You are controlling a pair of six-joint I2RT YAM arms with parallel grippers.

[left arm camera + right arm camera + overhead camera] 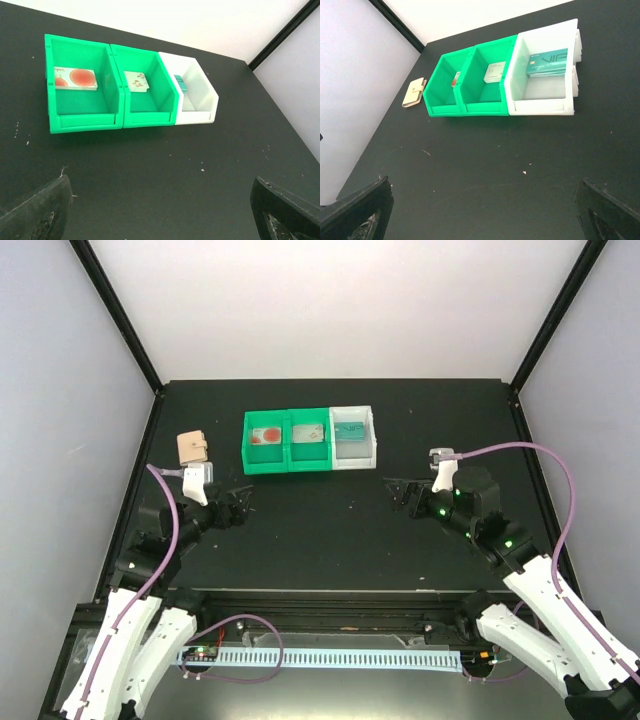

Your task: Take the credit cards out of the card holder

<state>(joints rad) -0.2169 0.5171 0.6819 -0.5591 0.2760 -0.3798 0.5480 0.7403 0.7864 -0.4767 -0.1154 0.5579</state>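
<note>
1. Left gripper (238, 498) and right gripper (400, 490): jaws spread wide, empty, mid-frame.
2. Card holder (192, 447): folded shut, upper left, on table (330, 540).
3. Credit cards (266, 435): inside each bin (288, 468), upper centre.

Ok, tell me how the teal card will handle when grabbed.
The teal card looks thin, flat: probably light, fairly stiff. Its smooth face may slip when pinched. It seems laid flat on a stack in the white bin, so pushing could slide it.

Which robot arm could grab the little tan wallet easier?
Probably the left. The card holder lies closed near the left gripper. The right gripper sits on the other side of the bins.
</note>
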